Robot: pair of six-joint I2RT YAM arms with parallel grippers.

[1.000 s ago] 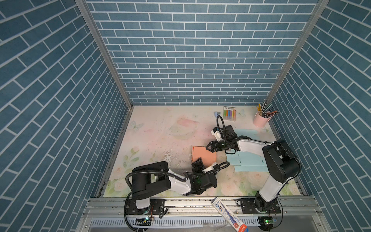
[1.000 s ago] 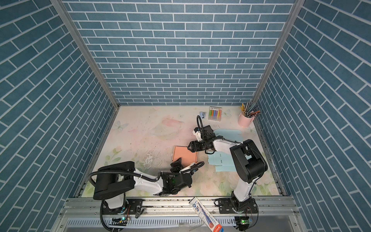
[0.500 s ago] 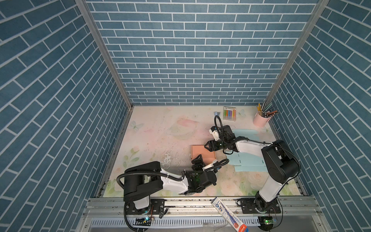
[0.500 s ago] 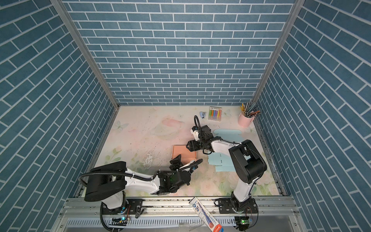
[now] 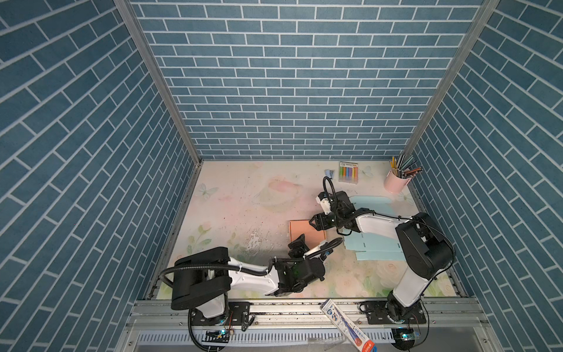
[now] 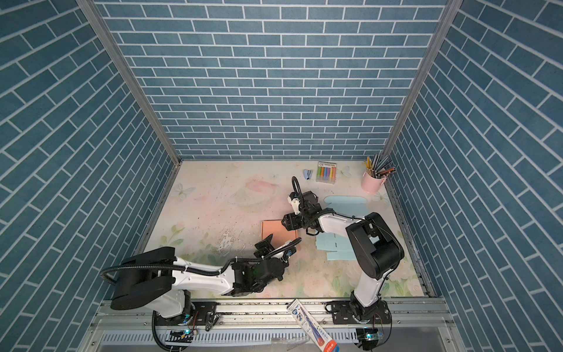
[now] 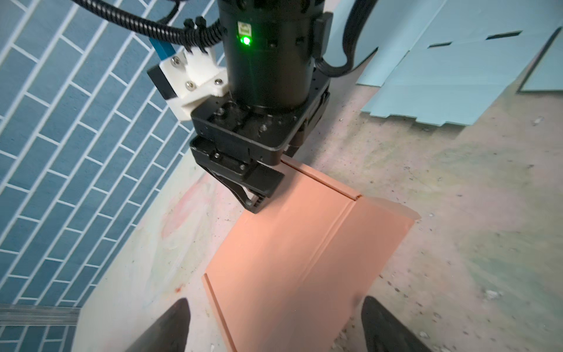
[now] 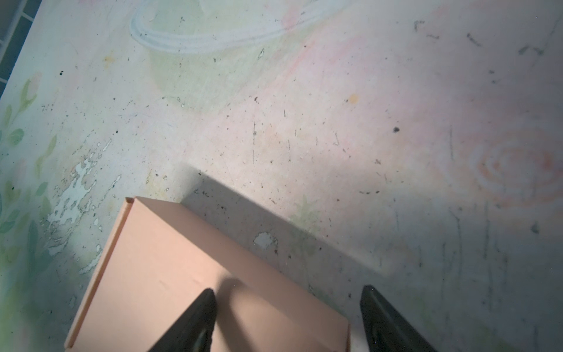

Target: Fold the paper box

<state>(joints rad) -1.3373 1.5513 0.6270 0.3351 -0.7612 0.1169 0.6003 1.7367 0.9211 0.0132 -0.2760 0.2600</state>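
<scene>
Trouble here would most likely start with sliding. I see the salmon paper box (image 5: 306, 230) lying low on the table (image 5: 243, 207) near the middle, with light blue card sheets (image 5: 374, 243) close by on its right, and nothing clamps it. In the left wrist view one side panel beyond a crease looks lifted a little off the surface. From that I judge the folding partly done, not finished.

My right gripper (image 5: 315, 221) sits at the box's far edge with its jaws apart. In the right wrist view one finger (image 8: 192, 326) hangs over the top panel and the other is out over bare table, so it grips nothing. My left gripper (image 5: 300, 242) sits at the near edge, jaws spread wide and also empty. The box's near end lies between its fingertips in the left wrist view, and I cannot tell whether either tip touches the card.

If I press that loose panel from one side only, the light box may skate across the table or swing round and leave the crease unworked. If the right finger bears down too hard on the top, it could dent the panel or spring a flap that looks tucked. If I close the left jaws across the whole width, they would buckle the card. Both grippers work over one small box, so a careless reach could knock them together. A shove to the right would run the box onto the blue sheets.
</scene>
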